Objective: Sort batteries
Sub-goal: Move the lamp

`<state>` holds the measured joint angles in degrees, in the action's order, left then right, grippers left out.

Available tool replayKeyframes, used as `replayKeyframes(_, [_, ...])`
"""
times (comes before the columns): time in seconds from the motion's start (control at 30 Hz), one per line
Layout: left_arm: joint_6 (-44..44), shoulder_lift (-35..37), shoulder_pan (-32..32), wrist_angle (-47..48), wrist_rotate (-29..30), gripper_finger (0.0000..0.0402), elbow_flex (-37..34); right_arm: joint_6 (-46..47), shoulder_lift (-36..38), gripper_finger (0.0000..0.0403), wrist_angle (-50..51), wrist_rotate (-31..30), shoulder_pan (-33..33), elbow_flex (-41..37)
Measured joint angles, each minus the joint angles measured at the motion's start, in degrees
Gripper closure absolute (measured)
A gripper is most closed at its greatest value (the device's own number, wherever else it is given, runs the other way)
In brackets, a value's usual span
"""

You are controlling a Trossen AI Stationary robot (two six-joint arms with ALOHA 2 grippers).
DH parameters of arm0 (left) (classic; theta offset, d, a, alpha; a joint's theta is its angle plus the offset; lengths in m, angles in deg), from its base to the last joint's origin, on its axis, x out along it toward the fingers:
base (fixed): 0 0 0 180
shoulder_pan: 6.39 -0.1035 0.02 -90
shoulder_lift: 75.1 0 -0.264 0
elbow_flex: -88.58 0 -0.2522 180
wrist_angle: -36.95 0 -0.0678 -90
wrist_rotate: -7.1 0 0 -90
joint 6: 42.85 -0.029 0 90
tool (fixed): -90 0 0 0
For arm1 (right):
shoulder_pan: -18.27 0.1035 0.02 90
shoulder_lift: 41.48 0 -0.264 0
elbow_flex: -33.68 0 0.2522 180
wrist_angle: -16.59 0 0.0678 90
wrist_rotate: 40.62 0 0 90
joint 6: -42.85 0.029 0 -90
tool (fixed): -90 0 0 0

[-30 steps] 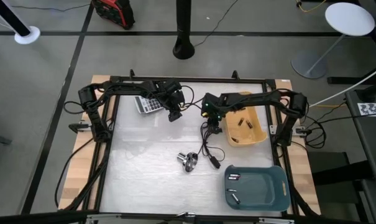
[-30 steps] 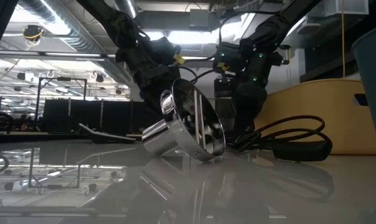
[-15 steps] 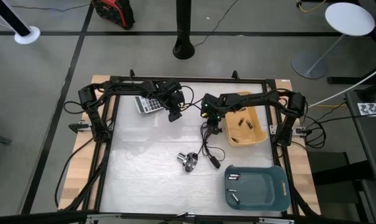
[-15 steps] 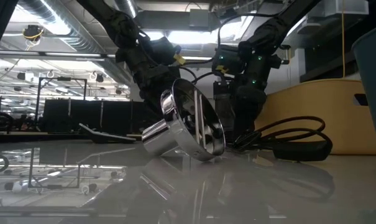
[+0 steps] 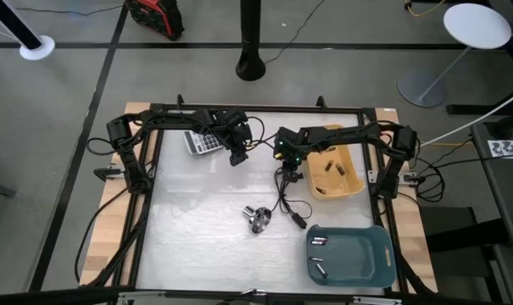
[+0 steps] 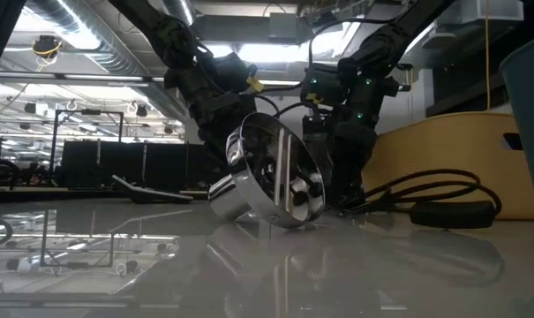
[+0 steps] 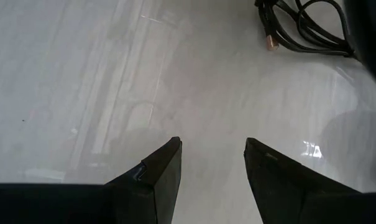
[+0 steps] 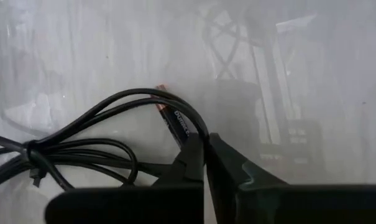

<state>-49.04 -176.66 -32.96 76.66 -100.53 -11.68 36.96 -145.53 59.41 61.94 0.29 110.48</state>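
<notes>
1. My right pincer [image 8: 204,163] is pressed together on the black cable, by the near end of a battery [image 8: 175,123]. From my wrist the cell runs straight out ahead of my fingertips, copper-coloured tip farthest from me, so its long axis lies in line with my reach.
2. The black cable [image 8: 82,146] arches over that battery (one strand crosses it just ahead of my fingertips). I judge a lift may drag the cable along.
3. My right arm is far the nearer one. From above, my right pincer [image 5: 285,161] sits just beside the tan tray [image 5: 351,188], where a few batteries already lie.
4. My left pincer [image 7: 212,163] hangs spread over bare table, holding nothing, near the calculator [image 5: 204,141].
5. The other sorted batteries [image 5: 317,242] lie in the teal bin [image 5: 383,254] at the table's near right corner.
6. The table [image 5: 197,216] is pale and glossy. The shiny metal knob [image 5: 258,219] rests tilted near its middle, and the cable trails from my right pincer toward the knob's side.
7. Beyond the table, the level view shows only a dim hall with ceiling lights (no person that I can see).
</notes>
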Motion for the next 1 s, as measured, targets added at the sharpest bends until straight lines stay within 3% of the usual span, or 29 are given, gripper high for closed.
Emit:
replayKeyframes(0.4, [-1.2,0.0,0.0,0.0,0.0,0.0235,0.0,-0.3,0.0,0.0399,10.7,-0.5,2.2,10.7])
replayKeyframes(0.67, [-3.0,0.0,0.6,-0.1,0.0,0.0235,0.0,-0.3,0.0,0.0401,25.8,-0.4,10.2,19.6])
replayKeyframes(1.0, [0.8,0.0,4.6,-0.2,0.0,0.0235,0.0,-0.3,0.0,0.0396,27.6,-1.0,20.4,22.6])
